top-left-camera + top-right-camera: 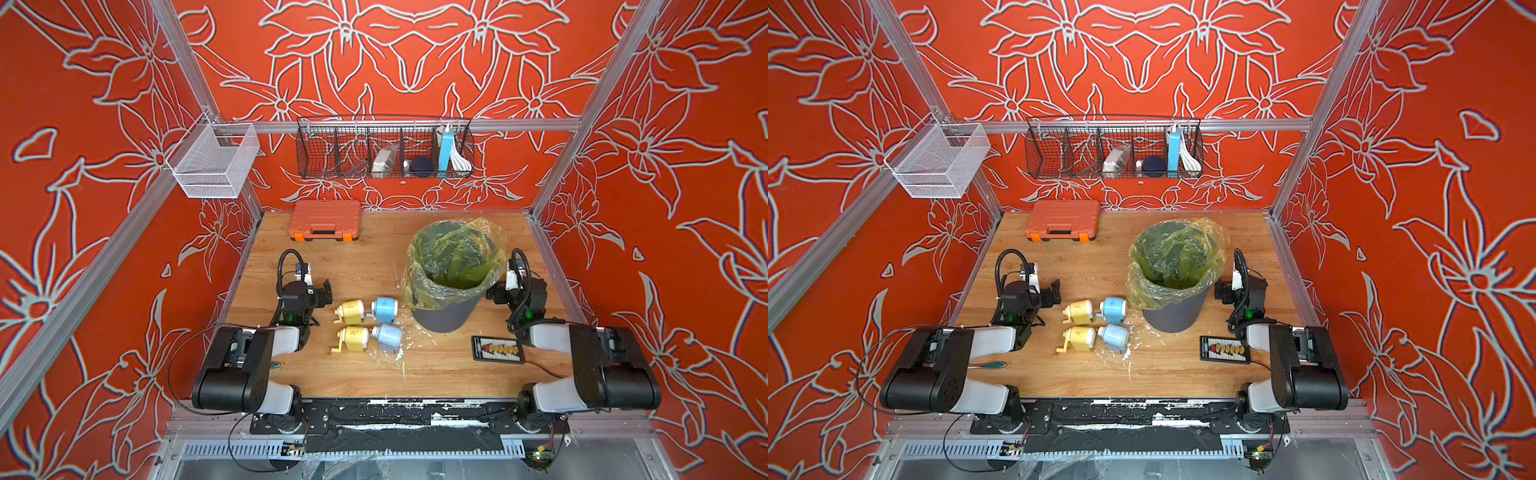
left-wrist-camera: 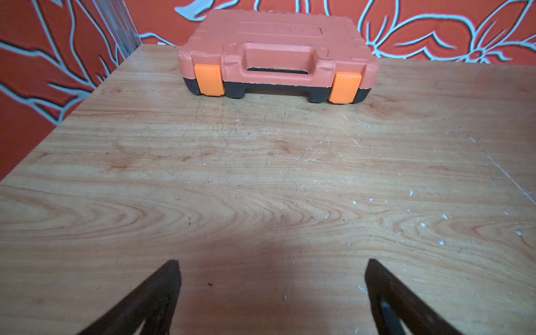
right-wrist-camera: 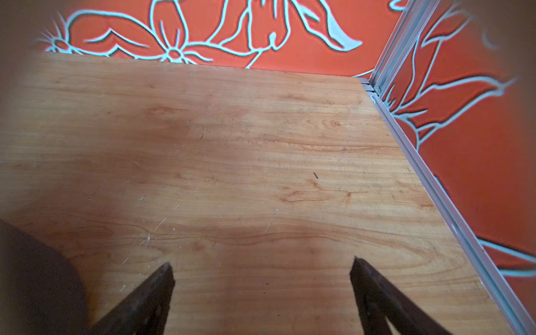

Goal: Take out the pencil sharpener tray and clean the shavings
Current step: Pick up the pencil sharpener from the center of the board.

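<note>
Yellow sharpeners [image 1: 351,312], blue sharpeners [image 1: 385,309], orange case [image 1: 324,219]

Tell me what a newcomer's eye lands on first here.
The grey bin with its yellow-green liner stands right of centre on the table, beside four pencil sharpeners, two yellow and two blue, in a tight cluster. Pale shavings lie scattered around them, and an orange case sits at the far edge.

Two yellow sharpeners [image 1: 352,312] and two blue sharpeners [image 1: 384,309], four in all, lie just right of the left gripper [image 2: 272,261]. One lined bin [image 1: 440,322] stands just left of the right gripper [image 3: 262,262]. Ahead of the left gripper is one orange case [image 2: 278,58]. There is also one black card [image 1: 497,350], one white basket [image 1: 214,164] and one black basket [image 1: 332,156]. The shavings [image 1: 409,332] are too many to count.
</note>
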You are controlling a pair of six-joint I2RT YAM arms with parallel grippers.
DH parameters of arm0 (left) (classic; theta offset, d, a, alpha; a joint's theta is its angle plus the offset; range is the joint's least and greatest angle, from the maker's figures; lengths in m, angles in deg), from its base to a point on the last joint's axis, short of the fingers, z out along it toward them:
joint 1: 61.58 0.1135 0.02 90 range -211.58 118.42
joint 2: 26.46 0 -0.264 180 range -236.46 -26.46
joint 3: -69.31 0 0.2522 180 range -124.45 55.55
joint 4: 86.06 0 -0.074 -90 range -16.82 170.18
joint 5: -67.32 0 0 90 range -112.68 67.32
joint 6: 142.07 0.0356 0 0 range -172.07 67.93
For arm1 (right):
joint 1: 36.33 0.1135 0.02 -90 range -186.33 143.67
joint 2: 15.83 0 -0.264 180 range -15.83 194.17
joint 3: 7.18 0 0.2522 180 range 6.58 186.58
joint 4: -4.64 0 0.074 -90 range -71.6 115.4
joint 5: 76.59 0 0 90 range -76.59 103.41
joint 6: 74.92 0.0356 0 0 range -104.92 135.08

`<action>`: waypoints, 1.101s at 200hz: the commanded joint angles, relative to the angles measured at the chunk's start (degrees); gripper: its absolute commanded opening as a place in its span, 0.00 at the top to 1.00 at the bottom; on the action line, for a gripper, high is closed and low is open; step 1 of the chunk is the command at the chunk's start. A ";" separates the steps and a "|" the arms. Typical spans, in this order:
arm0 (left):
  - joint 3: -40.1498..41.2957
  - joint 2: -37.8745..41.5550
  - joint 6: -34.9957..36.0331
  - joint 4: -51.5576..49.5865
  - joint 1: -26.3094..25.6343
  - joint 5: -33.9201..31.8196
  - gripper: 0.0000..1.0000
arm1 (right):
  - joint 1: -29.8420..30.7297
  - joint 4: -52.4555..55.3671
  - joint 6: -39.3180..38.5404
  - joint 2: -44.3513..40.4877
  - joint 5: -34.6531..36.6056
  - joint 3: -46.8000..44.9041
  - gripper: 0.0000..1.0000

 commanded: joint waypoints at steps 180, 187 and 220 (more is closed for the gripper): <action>-19.36 46.06 5.49 -62.96 -1.66 18.90 0.02 | -1.31 65.32 33.61 -54.58 21.83 14.93 0.03; -20.92 48.00 7.26 -68.13 -3.17 21.63 0.03 | -1.26 72.96 35.54 -57.16 19.36 16.79 0.03; -27.86 50.47 16.29 -90.86 -10.57 34.73 0.05 | -1.31 99.93 37.65 -66.17 4.98 23.95 0.03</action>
